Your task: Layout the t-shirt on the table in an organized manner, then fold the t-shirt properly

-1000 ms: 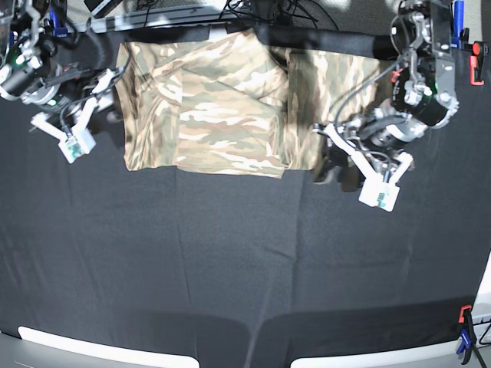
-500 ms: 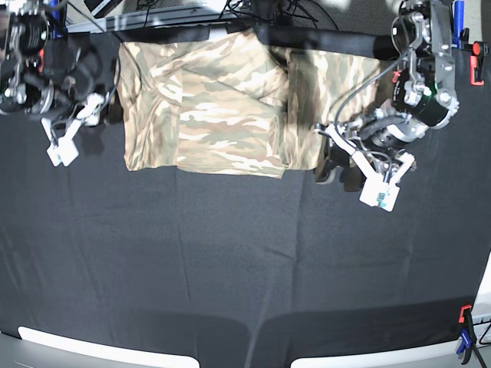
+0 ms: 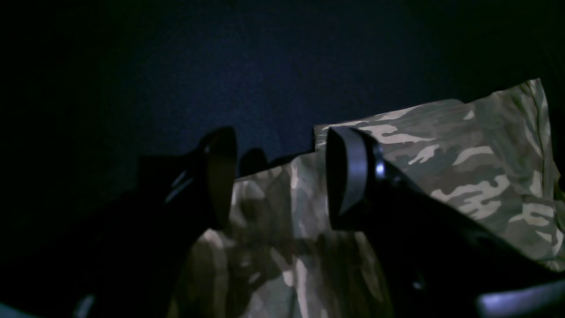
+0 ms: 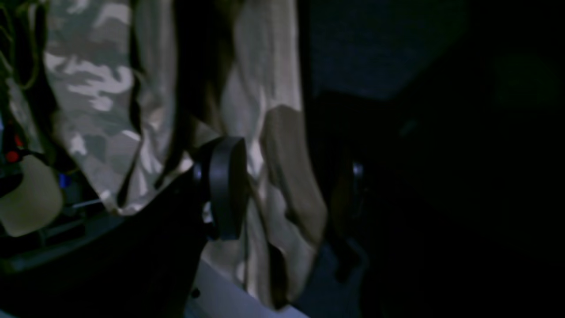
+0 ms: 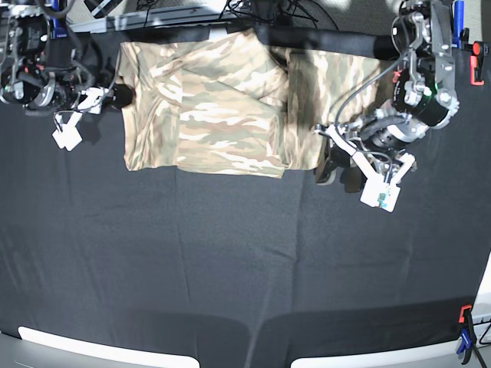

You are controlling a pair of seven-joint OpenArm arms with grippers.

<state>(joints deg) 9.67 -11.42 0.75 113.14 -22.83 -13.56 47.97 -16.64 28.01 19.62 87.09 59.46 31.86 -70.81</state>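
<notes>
The camouflage t-shirt [image 5: 222, 107] lies partly folded along the far edge of the black table [image 5: 230, 261], with one side doubled over the middle. My left gripper [image 5: 335, 167] is at the shirt's near right corner. In the left wrist view it [image 3: 280, 181] is open, and the shirt [image 3: 463, 150] lies under and between its fingers. My right gripper [image 5: 116, 96] is at the shirt's left edge. In the right wrist view it [image 4: 287, 190] is open, with a fold of the shirt [image 4: 88, 88] hanging between its fingers.
Cables [image 5: 261, 11] and gear crowd the far edge behind the shirt. A red clamp [image 5: 476, 50] sits at the far right and another clamp [image 5: 465, 330] at the near right corner. White strips [image 5: 77, 341] line the front edge.
My right arm has swung down and in from the open cloth to the shirt's left edge. The left arm has barely moved and the shirt lies as before.
</notes>
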